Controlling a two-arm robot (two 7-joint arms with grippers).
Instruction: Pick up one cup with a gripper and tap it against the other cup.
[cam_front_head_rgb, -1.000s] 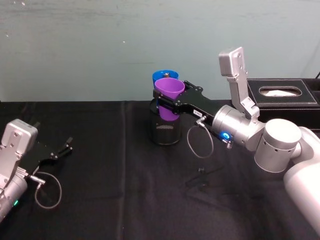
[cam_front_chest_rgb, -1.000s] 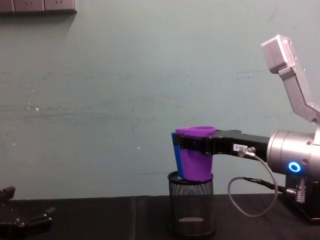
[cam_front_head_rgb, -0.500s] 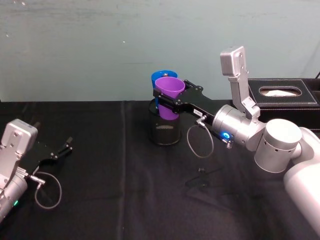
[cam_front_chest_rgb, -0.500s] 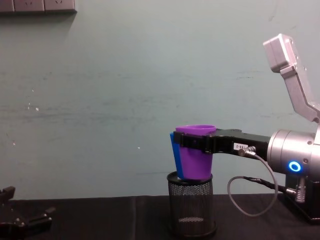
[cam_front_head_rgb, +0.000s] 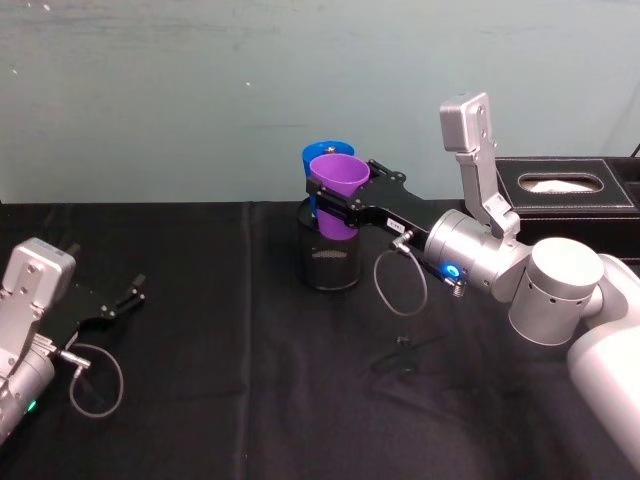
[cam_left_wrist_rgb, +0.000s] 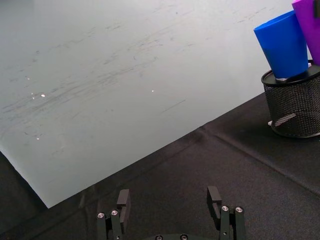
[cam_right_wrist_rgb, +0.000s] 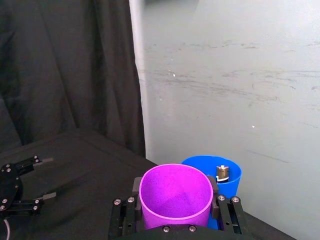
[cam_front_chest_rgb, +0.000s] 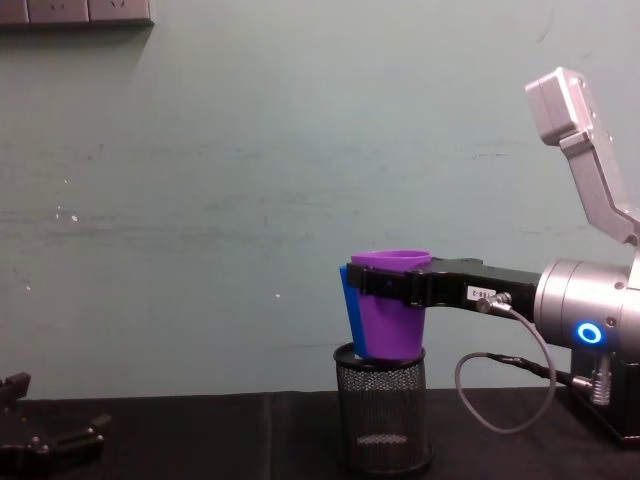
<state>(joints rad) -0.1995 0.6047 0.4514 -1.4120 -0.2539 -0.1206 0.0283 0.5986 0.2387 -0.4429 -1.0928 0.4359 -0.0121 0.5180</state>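
**Item 1, right gripper** (cam_front_head_rgb: 335, 205): long, black, clamped on the purple cup (cam_front_head_rgb: 338, 185), with 1 jaw on each side just under the rim. It reaches in from the right on a silver-grey arm, over the far middle of the table (cam_front_head_rgb: 240, 400).
- White label (cam_front_chest_rgb: 480, 294) on the gripper's side: print too small to read.
- Blue ring light (cam_front_chest_rgb: 587, 334) on the arm, with a looped grey cable (cam_front_chest_rgb: 500, 390) below it.

**Item 2, purple cup**: upright and held in the air. In the chest view its base sits level with the rim of the mesh pen holder (cam_front_chest_rgb: 383, 425), and I cannot tell whether the 2 touch.

**Item 3, blue cup** (cam_front_head_rgb: 322, 152): upright, standing on the mesh pen holder, just behind the purple cup on the wall side.
- The rims look pressed together in the right wrist view (actual contact cannot be confirmed).
- From the chest the purple cup covers it except for a strip at its left.
- A small metal piece (cam_right_wrist_rgb: 221, 172) lies inside it; what it is cannot be made out.

**Item 4, left gripper** (cam_front_head_rgb: 125, 298): parked low at the table's near left, jaws spread and holding nothing, well apart from both cups.

**Item 5, surroundings:**
- Black cloth covers the table.
- A black tissue box (cam_front_head_rgb: 565, 185) stands at the far right, partly behind the arm.
- Wall plates (cam_front_chest_rgb: 75, 10) sit at the upper left of the chest view, cut off by its edge.
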